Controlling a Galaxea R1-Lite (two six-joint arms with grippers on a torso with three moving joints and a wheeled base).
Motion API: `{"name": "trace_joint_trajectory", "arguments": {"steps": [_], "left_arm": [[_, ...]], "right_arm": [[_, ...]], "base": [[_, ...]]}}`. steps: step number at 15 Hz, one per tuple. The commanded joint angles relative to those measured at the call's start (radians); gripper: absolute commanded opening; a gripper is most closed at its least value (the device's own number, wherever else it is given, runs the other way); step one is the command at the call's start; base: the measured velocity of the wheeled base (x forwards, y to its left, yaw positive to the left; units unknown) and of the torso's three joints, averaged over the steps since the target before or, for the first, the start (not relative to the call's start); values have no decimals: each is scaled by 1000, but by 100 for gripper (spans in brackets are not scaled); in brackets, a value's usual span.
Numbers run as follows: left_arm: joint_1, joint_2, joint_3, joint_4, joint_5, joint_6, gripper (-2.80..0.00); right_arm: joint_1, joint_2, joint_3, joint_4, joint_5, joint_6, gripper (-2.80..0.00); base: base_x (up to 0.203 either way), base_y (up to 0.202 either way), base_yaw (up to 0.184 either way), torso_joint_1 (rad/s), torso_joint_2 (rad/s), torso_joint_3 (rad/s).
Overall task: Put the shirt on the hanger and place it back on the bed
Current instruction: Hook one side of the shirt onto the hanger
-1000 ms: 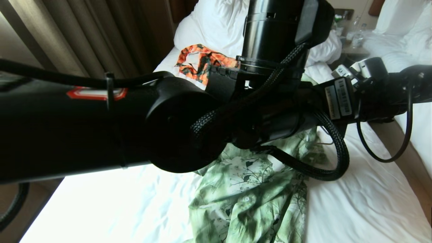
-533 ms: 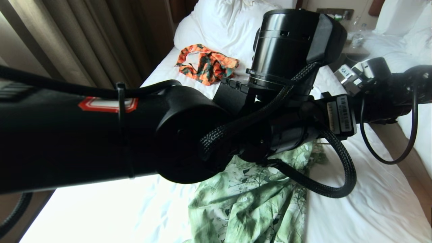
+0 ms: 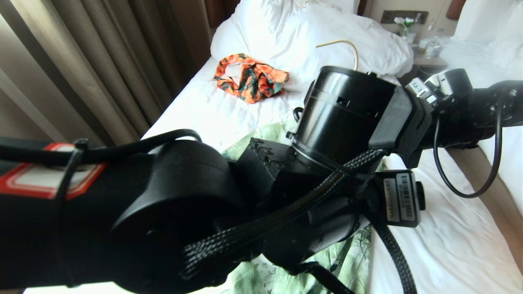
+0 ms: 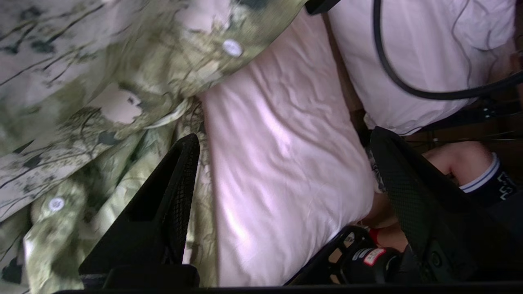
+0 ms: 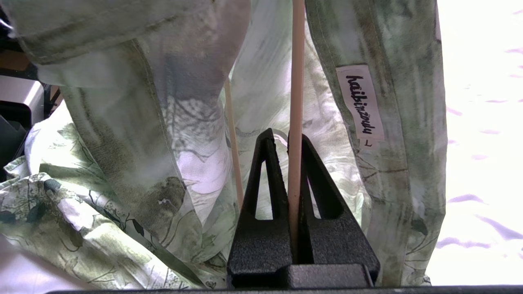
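Observation:
The green flower-print shirt (image 3: 261,134) lies crumpled on the bed (image 3: 212,110), mostly hidden behind my left arm. In the right wrist view my right gripper (image 5: 286,139) is shut on a cream rod of the hanger (image 5: 295,81), which runs inside the shirt (image 5: 163,122) near its neck label (image 5: 361,102). The hanger's hook (image 3: 347,45) curves up behind my left arm. My left gripper (image 4: 282,163) is open and holds nothing. It hovers over bare white sheet (image 4: 278,143), just beside the shirt's buttoned edge (image 4: 102,81).
An orange, black and teal garment (image 3: 250,77) lies near the white pillow (image 3: 294,32). Curtains (image 3: 102,61) hang on the left. A second white bed (image 3: 502,49) and a nightstand with bottles (image 3: 429,45) are at the right. A person's leg in a dark sock (image 4: 478,171) is beside the bed.
My left arm has dropped lower and nearer in the head view, uncovering the orange garment and the hanger's hook and covering more of the shirt. The right arm has stayed put.

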Motion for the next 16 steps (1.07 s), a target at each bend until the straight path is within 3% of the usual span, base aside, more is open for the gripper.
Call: {"name": "trace_joint_trajectory", "arguments": {"steps": [1, 4, 5, 11, 14, 16], "left_arm": [[-10, -78, 101, -3, 19, -4, 0], [11, -213, 172, -3, 84, 7, 0], [21, -263, 182, 0, 104, 22, -280], [156, -709, 313, -12, 124, 295, -280], [219, -829, 327, 79, 111, 376, -280], [224, -841, 333, 85, 60, 411, -280]], "right_arm": [[-2, -25, -1, 4, 6, -5, -280], [15, -50, 20, 4, 8, 7, -280], [33, -51, 24, 3, 8, 8, -280], [93, -45, -51, 4, 2, 73, -280], [146, -50, -40, 5, -1, 76, -280], [192, -51, -51, 4, -20, 92, -280]], "base": [[0, 0, 0, 0, 0, 0], [0, 0, 0, 0, 0, 0], [0, 0, 0, 0, 0, 0], [0, 0, 0, 0, 0, 0], [0, 0, 0, 0, 0, 0], [0, 0, 0, 0, 0, 0]]}}
